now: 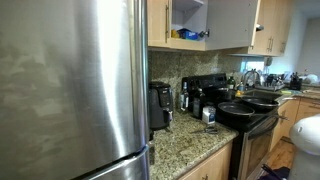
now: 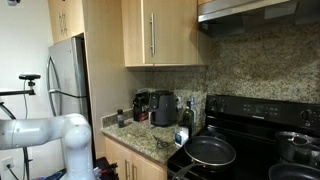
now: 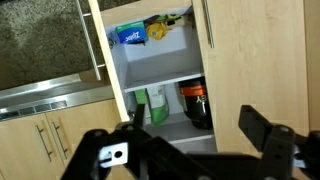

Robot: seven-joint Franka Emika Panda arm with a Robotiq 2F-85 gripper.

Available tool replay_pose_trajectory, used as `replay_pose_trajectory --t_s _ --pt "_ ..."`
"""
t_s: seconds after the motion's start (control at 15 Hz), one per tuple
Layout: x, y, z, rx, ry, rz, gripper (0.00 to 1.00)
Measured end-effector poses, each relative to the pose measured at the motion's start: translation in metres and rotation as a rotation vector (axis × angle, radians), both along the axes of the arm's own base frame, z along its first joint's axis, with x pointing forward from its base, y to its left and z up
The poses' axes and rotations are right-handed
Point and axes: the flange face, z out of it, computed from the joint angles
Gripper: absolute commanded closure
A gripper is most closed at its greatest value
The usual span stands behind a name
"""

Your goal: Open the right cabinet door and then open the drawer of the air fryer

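1 cab. door [image 1: 230,25] open; 1 air fryer [image 1: 160,105].

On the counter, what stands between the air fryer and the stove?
Bottles stand between the air fryer and the stove, as seen in an exterior view. That stretch of counter is not bare.

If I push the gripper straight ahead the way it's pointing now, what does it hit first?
Most likely the dark jar on a shelf inside the open cabinet. It sits roughly between the open jaws of the gripper in the wrist view, though depth is unclear.
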Motion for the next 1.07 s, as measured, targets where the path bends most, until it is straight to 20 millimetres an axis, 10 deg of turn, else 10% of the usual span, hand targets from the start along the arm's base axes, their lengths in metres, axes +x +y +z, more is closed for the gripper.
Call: replay_pose_trajectory --t_s 0.27,0.73,1.07 --pt "0.01 0.011 -0.009 -0.036 0.054 0.023 0.0" --pt "0.138 0.114 -0.043 -0.205 0.361 0.162 0.0" --pt "0.17 0.13 -0.051 -0.278 0.514 0.162 0.0"
